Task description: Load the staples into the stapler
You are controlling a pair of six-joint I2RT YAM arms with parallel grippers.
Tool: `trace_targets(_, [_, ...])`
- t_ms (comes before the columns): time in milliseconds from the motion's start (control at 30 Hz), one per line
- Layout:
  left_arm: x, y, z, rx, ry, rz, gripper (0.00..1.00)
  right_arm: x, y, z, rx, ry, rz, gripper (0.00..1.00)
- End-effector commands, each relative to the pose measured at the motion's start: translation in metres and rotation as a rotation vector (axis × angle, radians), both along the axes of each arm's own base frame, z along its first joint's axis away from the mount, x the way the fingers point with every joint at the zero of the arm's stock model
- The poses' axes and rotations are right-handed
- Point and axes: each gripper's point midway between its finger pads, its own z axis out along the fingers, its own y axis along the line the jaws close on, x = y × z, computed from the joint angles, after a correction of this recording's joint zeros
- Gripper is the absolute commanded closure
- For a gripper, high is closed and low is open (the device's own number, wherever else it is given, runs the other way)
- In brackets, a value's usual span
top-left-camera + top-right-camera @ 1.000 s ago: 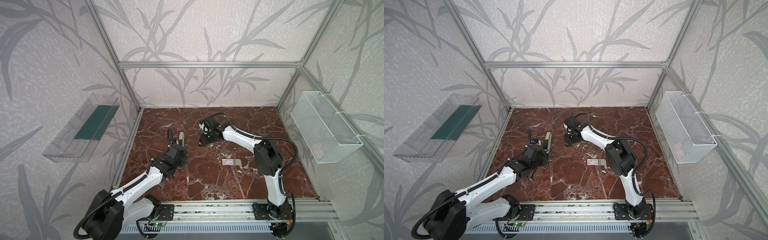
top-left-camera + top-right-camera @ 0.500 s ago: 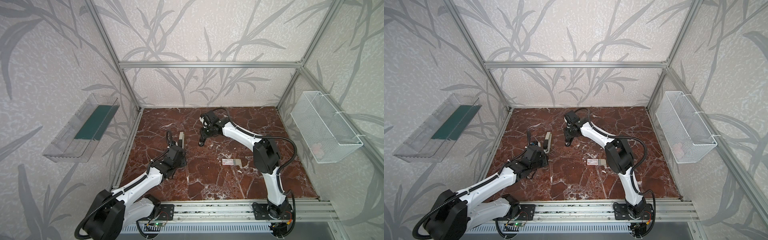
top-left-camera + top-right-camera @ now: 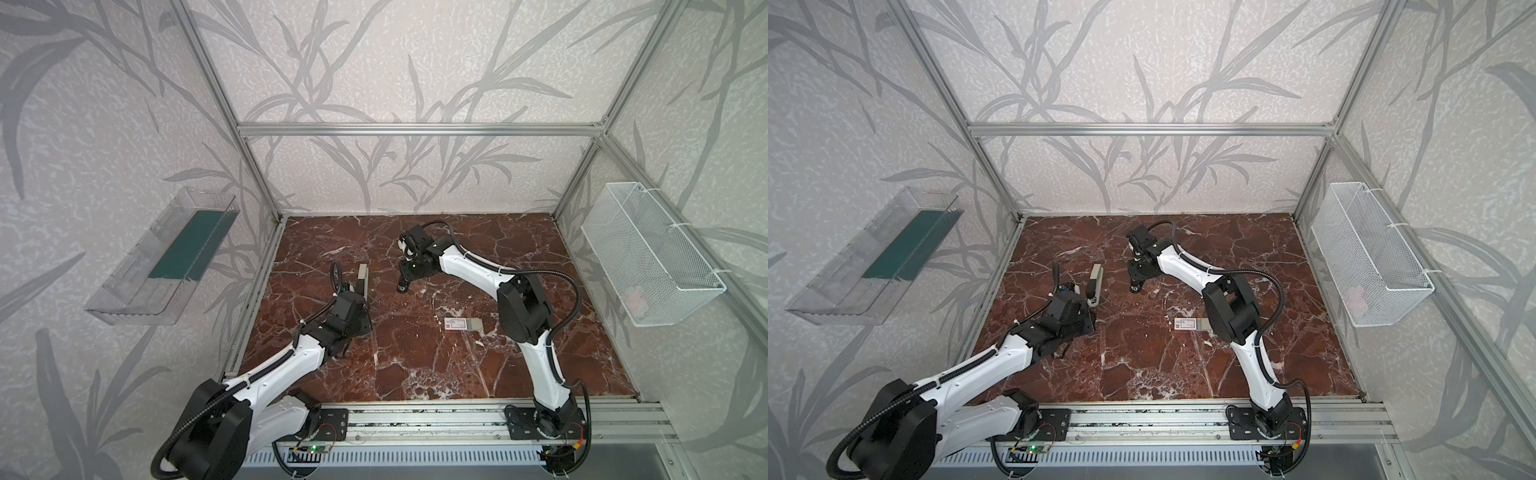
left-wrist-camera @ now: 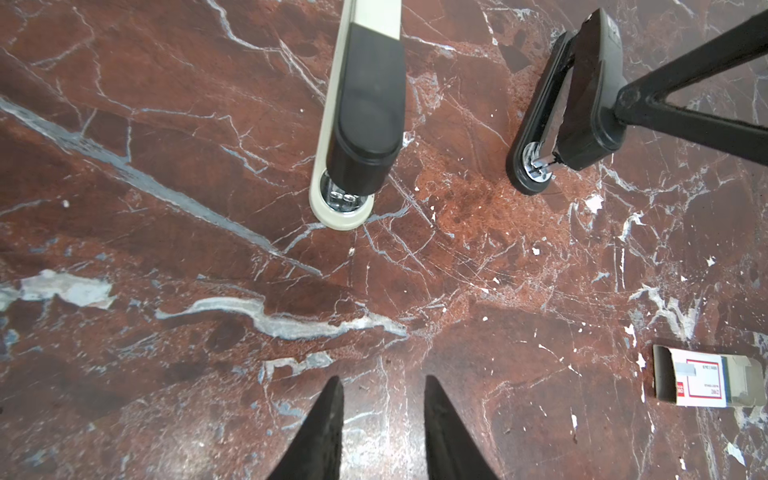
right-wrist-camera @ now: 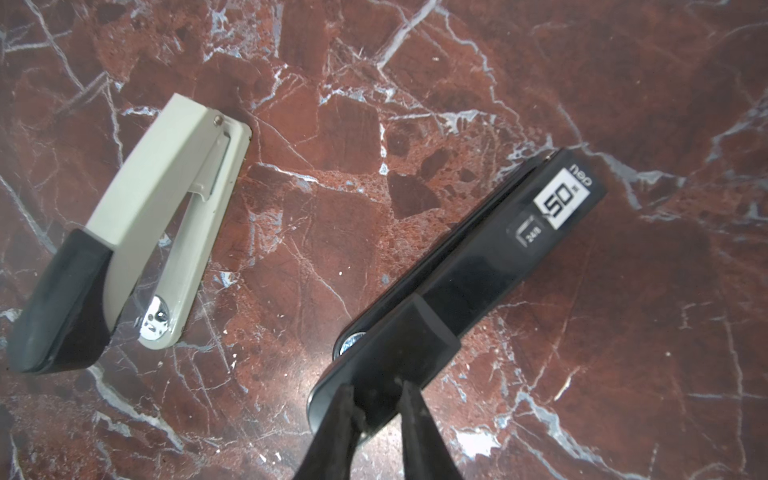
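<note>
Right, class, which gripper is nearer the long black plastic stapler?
Right. The right gripper straddles the long black plastic stapler's front end; the left gripper hangs open, apart from it, nearer the beige-and-black stapler.

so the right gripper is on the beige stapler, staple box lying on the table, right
No, the right wrist view shows the right gripper on the black stapler, not the beige stapler. The staple box is on the table.

Pale walls [image 3: 415, 83] printed with grey leaves enclose a red-brown marble worktop [image 3: 415, 365], framed by aluminium rails [image 3: 415, 129]. A clear plastic tray [image 3: 137, 309] hangs at nine o'clock, a white wire basket [image 3: 665, 266] at three o'clock.
</note>
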Motion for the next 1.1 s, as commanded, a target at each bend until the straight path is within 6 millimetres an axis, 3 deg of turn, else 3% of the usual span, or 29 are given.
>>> trace_targets(0, [-0.001,0.003,-0.005,-0.007,0.011,0.024,0.66,-0.029,-0.020,-0.054,-0.164,0.115,0.035,0.78])
trace_targets(267, [-0.002,0.005,-0.008,-0.012,0.020,0.029,0.66,-0.044,-0.029,-0.074,-0.235,0.134,0.056,0.79])
trace_targets(467, [0.000,0.006,-0.005,-0.016,0.015,0.034,0.66,-0.040,-0.028,-0.066,-0.230,0.114,0.060,0.79])
trace_targets(567, [0.001,0.005,-0.002,-0.026,0.012,0.036,0.66,-0.035,-0.020,-0.049,-0.191,0.094,0.062,0.79])
trace_targets(767, [0.007,0.000,0.015,-0.054,-0.020,0.023,0.62,-0.014,-0.004,0.014,-0.073,-0.011,0.056,0.73])
trace_targets(933, [0.013,-0.002,0.030,-0.072,-0.047,0.015,0.55,-0.005,-0.011,0.044,-0.023,-0.070,0.028,0.70])
trace_targets(1067, [0.016,-0.001,0.039,-0.076,-0.050,0.017,0.51,-0.009,-0.023,0.060,0.021,-0.107,0.003,0.66])
